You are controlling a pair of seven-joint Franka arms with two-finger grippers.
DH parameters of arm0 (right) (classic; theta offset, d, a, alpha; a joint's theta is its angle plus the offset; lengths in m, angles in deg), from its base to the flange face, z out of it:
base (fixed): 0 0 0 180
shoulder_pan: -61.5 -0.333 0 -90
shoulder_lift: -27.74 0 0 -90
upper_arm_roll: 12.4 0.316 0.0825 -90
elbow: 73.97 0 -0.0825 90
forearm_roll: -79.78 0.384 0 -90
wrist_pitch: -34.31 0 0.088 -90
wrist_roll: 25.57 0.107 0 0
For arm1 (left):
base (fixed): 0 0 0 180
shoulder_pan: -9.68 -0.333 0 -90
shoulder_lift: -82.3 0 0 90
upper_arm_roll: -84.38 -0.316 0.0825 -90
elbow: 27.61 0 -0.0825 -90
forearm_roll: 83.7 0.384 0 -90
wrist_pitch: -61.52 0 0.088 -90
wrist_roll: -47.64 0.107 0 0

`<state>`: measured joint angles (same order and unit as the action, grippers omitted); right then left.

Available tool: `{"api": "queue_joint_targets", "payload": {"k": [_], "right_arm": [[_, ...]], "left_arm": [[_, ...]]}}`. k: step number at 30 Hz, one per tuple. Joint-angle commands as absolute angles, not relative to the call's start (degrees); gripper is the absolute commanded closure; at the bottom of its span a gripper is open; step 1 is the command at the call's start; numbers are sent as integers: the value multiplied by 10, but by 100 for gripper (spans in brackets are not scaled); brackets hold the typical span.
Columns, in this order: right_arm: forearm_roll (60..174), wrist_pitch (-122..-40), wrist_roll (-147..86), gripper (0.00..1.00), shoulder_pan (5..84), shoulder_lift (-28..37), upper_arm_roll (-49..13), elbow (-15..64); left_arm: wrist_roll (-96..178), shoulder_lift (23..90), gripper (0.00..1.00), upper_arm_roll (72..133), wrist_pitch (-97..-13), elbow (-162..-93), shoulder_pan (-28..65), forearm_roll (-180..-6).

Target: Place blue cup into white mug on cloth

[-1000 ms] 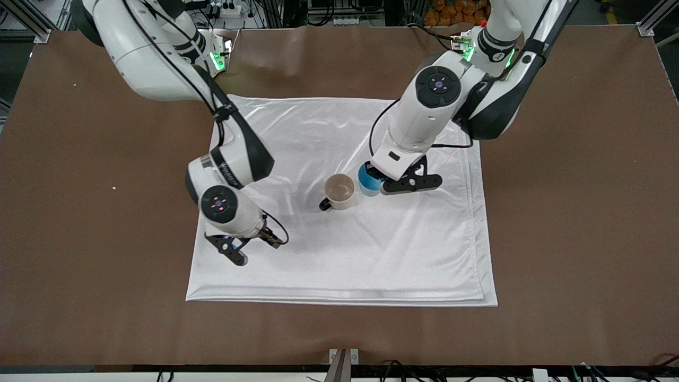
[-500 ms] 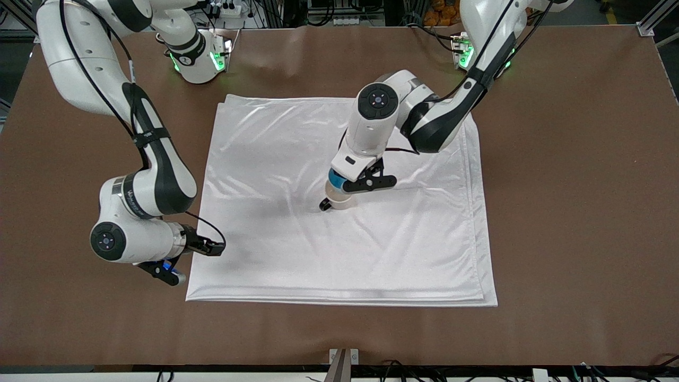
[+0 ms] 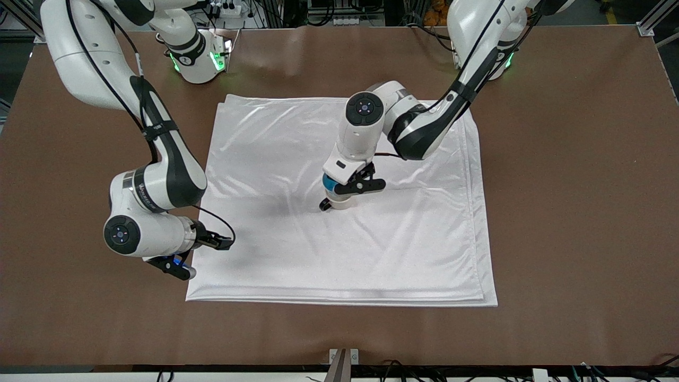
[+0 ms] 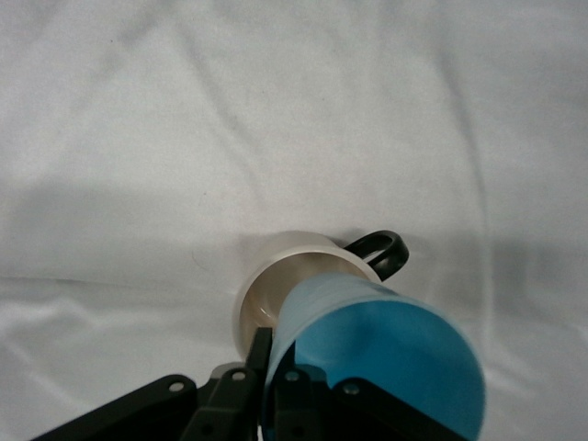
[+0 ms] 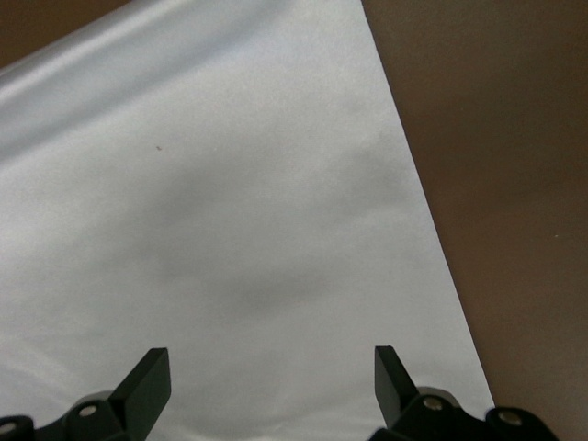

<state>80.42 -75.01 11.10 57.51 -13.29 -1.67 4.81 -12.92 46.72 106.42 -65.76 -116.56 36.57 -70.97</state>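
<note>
The white mug (image 3: 341, 203) stands on the cloth (image 3: 414, 249) near its middle, with its dark handle (image 3: 324, 205) toward the front camera. My left gripper (image 3: 346, 187) is shut on the wall of the blue cup (image 3: 329, 184) and holds it tilted right over the mug. In the left wrist view the blue cup (image 4: 386, 363) has its lower end at the mouth of the mug (image 4: 280, 276), and the left gripper (image 4: 276, 367) pinches its rim. My right gripper (image 3: 180, 269) is open and empty, low over the cloth's edge at the right arm's end; the right gripper (image 5: 271, 372) shows cloth (image 5: 230, 230) beneath.
The cloth lies folded in layers on a brown table (image 3: 573, 212). Bare table (image 5: 496, 138) runs beside the cloth's edge in the right wrist view. The left arm's forearm (image 3: 419, 127) hangs over the part of the cloth farther from the front camera.
My left gripper has moved the blue cup from beside the mug to over it and lower. My right arm pulled away to the cloth's edge, then shifted slightly back.
</note>
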Motion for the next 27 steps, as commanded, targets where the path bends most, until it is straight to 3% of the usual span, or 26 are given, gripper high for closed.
{"api": "queue_joint_targets", "payload": {"k": [1, 6, 16, 17, 19, 20, 27], "right_arm": [[784, -811, 96, 1, 581, -58, -15, 161], [776, -860, 69, 0, 582, -15, -14, 234], [778, -867, 26, 0, 585, 53, -13, 315], [778, -867, 26, 0, 584, 60, -13, 320], [778, -864, 25, 0, 584, 73, -13, 331], [778, -861, 22, 0, 584, 79, -13, 333], [783, -836, -37, 0, 590, 105, -19, 333]], "left_arm": [[-155, 450, 100, 1058, -663, -1152, 379, -681], [-155, 447, 100, 1057, -663, -1155, 378, -679], [-157, 441, 100, 1049, -663, -1156, 379, -671], [-158, 439, 87, 1048, -662, -1155, 379, -671], [-157, 437, 40, 1048, -662, -1154, 378, -672], [-157, 437, 0, 1048, -662, -1155, 378, -671], [-156, 442, 0, 1046, -662, -1152, 378, -671]]}}
